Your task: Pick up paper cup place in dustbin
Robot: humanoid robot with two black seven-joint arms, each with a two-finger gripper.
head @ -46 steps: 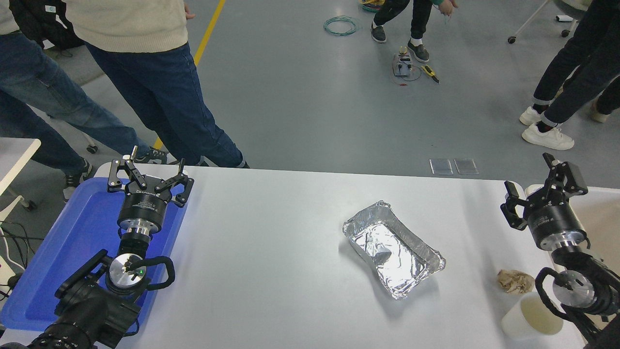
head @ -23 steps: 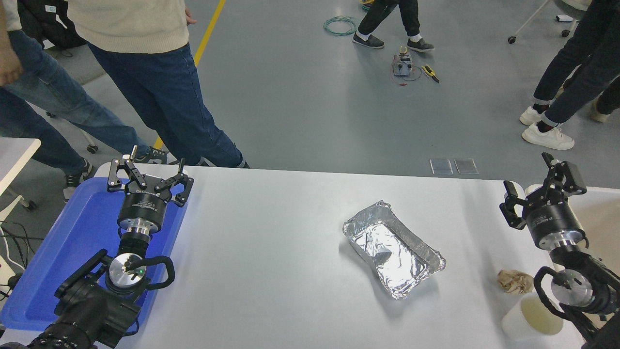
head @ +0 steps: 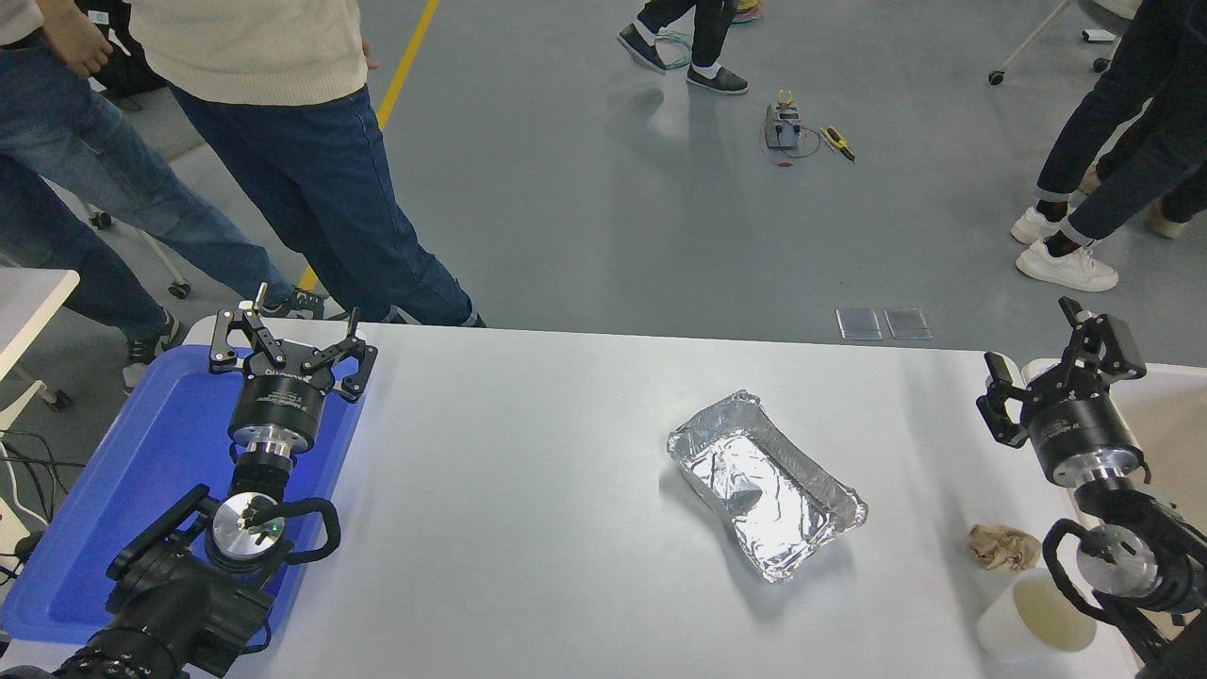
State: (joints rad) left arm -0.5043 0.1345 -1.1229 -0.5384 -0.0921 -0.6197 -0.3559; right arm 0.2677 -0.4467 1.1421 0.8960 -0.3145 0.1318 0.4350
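The white paper cup (head: 1023,622) stands upright near the table's front right corner, its cream inside showing, partly hidden by my right arm. The dustbin (head: 1169,415) shows at the right edge as a pale rim with a tan inside, mostly behind the arm. My right gripper (head: 1056,363) is open and empty, raised near the bin's far left corner, well beyond the cup. My left gripper (head: 288,344) is open and empty, parked over the blue tray at the left.
A silver foil tray (head: 764,486) lies at the table's middle right. A crumpled brown paper wad (head: 1001,547) lies just beyond the cup. A flat blue plastic tray (head: 141,471) lies under the left arm. People stand at the far left and right.
My right gripper has barely shifted. A person on the floor behind has walked to the left. The cup, wad and foil tray have not moved.
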